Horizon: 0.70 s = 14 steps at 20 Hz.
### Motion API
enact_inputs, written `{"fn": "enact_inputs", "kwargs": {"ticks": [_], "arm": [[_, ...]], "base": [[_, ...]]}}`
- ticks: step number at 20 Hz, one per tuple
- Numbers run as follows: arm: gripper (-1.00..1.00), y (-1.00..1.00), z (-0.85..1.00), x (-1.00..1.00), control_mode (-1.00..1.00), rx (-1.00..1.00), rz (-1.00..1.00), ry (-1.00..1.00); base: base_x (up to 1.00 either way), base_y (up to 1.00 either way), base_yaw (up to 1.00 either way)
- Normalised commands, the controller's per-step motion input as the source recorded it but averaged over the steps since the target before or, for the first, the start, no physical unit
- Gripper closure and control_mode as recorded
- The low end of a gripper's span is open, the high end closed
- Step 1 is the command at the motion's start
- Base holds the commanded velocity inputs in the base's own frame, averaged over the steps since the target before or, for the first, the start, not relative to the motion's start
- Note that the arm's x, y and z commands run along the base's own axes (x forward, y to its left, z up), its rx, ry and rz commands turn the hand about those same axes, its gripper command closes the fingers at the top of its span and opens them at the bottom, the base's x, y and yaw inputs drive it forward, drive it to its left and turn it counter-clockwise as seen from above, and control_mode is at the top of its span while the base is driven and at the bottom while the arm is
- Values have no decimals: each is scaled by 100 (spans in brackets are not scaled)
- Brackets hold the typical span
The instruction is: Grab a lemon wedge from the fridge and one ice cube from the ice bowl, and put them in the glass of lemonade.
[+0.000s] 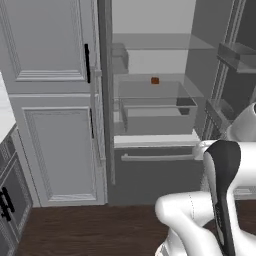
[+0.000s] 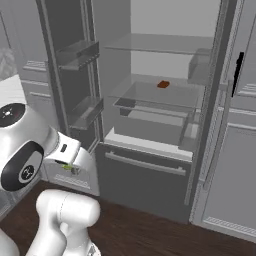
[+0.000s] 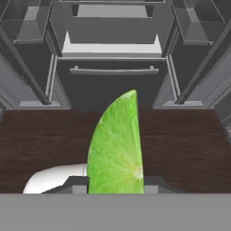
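I saw the tool (image 3: 115, 180) clamped on the lemon wedge (image 3: 116, 146), low over bare wood floor (image 3: 189, 144), fridge (image 3: 113, 45) doors wide ahead.

fridge (image 2: 150, 165) doors open, small brown cube (image 2: 163, 84) on its glass shelf (image 2: 145, 97).

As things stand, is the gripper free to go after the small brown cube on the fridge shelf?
Probably not. The fridge stands open and the brown cube lies unblocked on its shelf, but the gripper is already shut on the lemon wedge, low and outside the fridge.
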Motion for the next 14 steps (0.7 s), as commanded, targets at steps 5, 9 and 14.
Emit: {"fn": "enact_inputs", "kwargs": {"ticks": [5,9,14], "arm": [[100,0,0,0,100,0,0,0],[100,0,0,0,100,0,0,0],[100,0,0,0,100,0,0,0]], "base": [[-100,-45,0],[-73,-100,-3],[-35,-100,-15]]}}
